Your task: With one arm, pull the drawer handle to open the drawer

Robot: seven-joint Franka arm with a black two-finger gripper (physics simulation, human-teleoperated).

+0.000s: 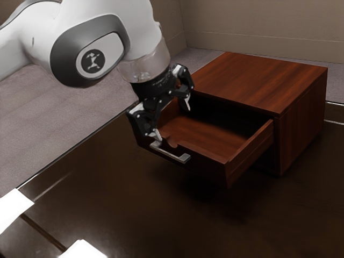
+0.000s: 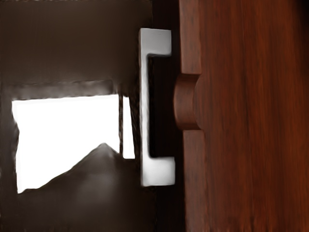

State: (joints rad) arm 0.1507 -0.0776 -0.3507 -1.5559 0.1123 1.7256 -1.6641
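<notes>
A dark red wooden cabinet (image 1: 263,80) stands on a glossy dark surface. Its single drawer (image 1: 250,150) is pulled well out, and the inside is bare. A silver bar handle (image 1: 171,153) sits on the drawer front. My black gripper (image 1: 150,134) hangs just above the handle's end toward the exterior view's left, with its fingers apart and nothing held between them. In the wrist view the handle (image 2: 145,106) lies right under my hand, next to the top edge of the drawer front (image 2: 241,121), which has a rounded notch (image 2: 186,104).
The dark surface (image 1: 134,215) stretches out in front of the drawer. White patches (image 1: 13,207) lie at its near corner in the exterior view's lower left. A grey floor (image 1: 64,118) and a beige wall (image 1: 258,21) lie behind.
</notes>
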